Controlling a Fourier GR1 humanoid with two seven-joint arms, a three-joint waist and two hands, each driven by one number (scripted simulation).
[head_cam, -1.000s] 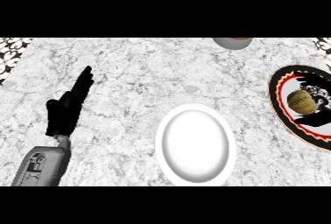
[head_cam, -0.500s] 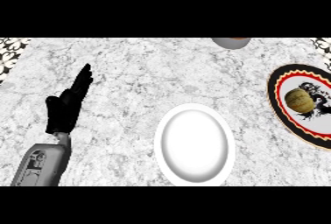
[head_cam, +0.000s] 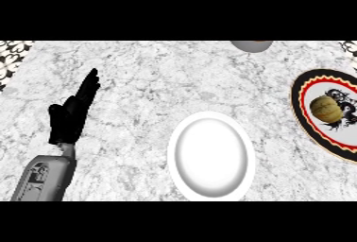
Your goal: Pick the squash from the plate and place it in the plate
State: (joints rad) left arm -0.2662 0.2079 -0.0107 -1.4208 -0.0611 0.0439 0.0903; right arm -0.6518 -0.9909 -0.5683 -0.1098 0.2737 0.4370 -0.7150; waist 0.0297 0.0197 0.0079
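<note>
A small tan squash (head_cam: 325, 108) sits on a patterned plate (head_cam: 307, 94) with a black, red and white rim at the right edge of the head view. A plain white plate (head_cam: 209, 156) lies in the lower middle of the marble counter with nothing on it. My left hand (head_cam: 70, 116) rests open at the left, fingers straight and pointing up, well apart from both plates. My right hand does not show.
A grey rounded object (head_cam: 251, 45) is cut off at the counter's far edge, upper right. Dark patterned patches show at the top corners (head_cam: 14, 52).
The patterned plate and squash still sit in about the same place in the picture. The left hand stays open and still.
</note>
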